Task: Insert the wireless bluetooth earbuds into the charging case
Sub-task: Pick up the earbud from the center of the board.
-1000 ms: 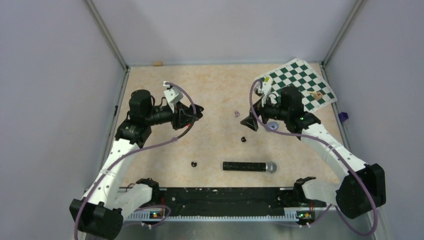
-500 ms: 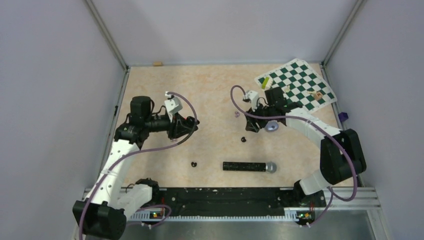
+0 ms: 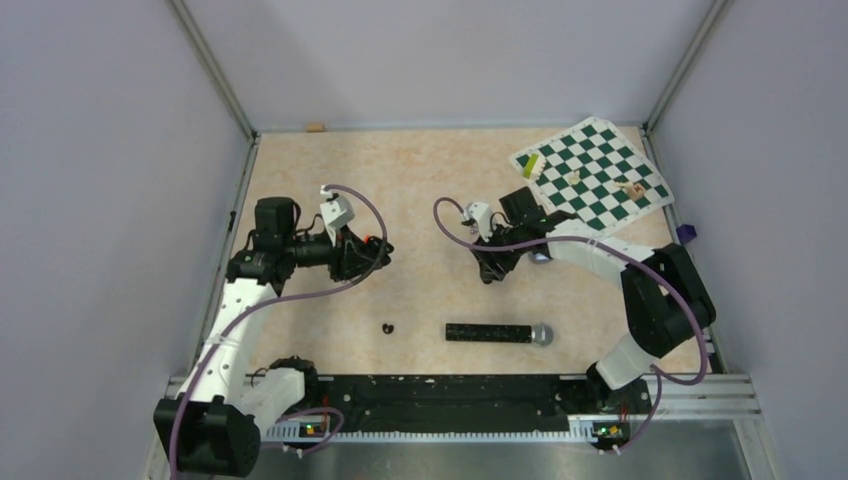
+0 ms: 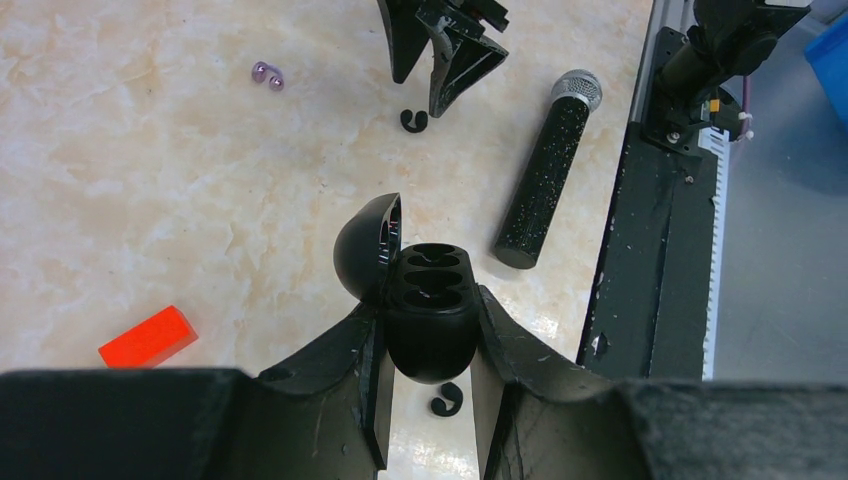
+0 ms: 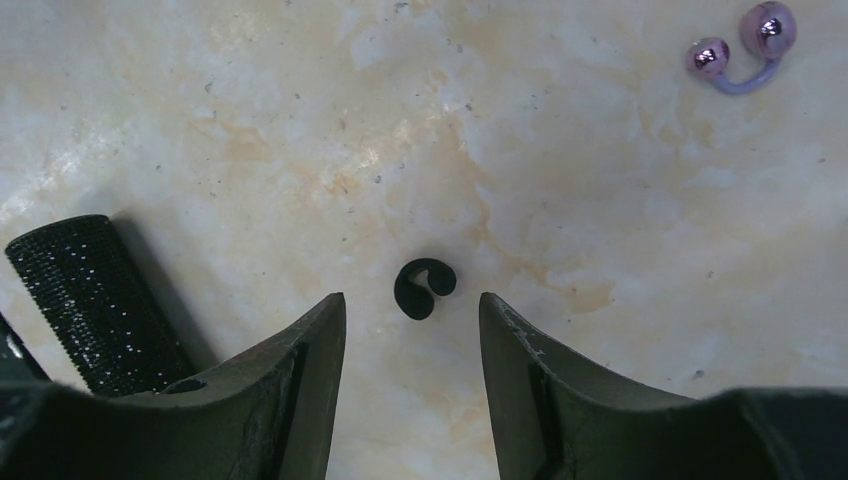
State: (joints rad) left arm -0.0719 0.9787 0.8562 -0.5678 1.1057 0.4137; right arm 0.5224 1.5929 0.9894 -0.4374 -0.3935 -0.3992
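Charging case (image 4: 430,350), lid tipped open, sits clamped in the left gripper (image 4: 430,315), well left of the microphone (image 3: 497,333). Just behind the microphone's handle end, the right gripper (image 5: 410,305) is open above one earbud (image 5: 423,288), not yet down around it. The other earbud (image 3: 388,327) lies left of the microphone. I'd worry that with the bud still beyond the jaw tips, a pinch closing too early squirts it away.

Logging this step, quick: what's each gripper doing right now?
Left gripper: shut on the charging case.
Right gripper: open, coming down over an earbud, not gripping it.
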